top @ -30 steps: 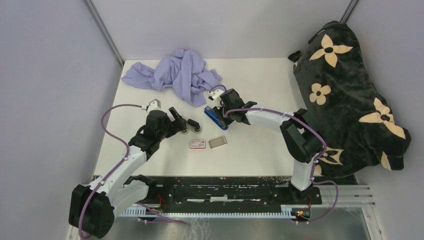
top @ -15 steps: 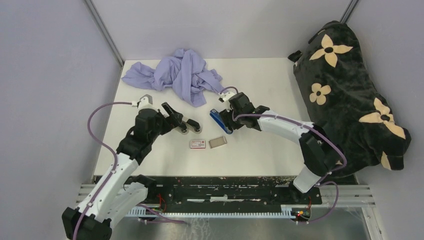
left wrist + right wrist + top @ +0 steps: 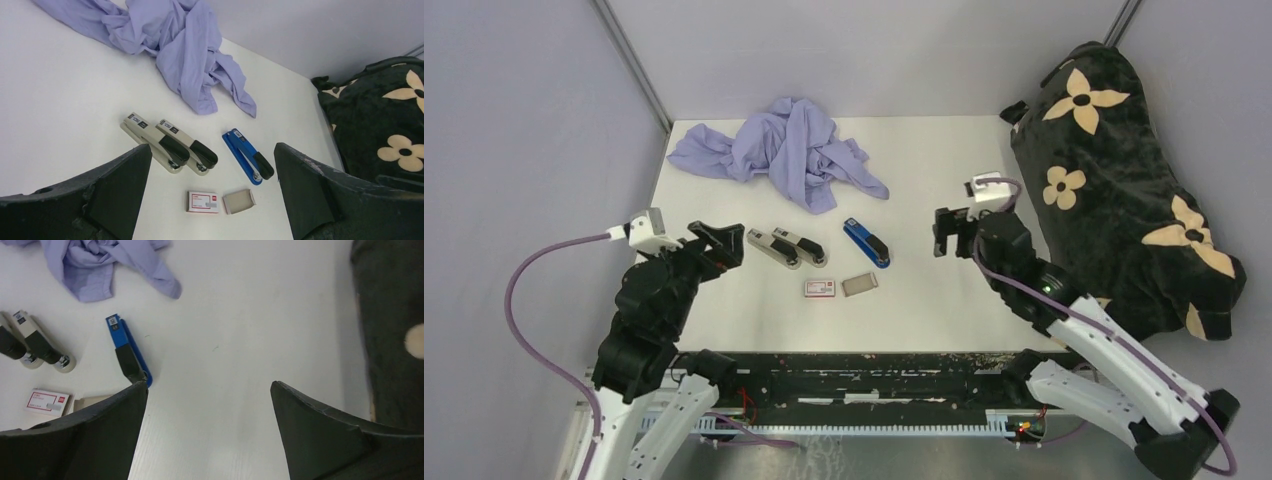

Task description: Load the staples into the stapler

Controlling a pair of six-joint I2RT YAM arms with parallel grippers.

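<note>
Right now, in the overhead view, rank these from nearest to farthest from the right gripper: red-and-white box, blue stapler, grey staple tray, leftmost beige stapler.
1. blue stapler, just left of the right gripper.
2. grey staple tray, towards the arm bases.
3. red-and-white box, left beside the tray.
4. leftmost beige stapler, farthest left.
</note>
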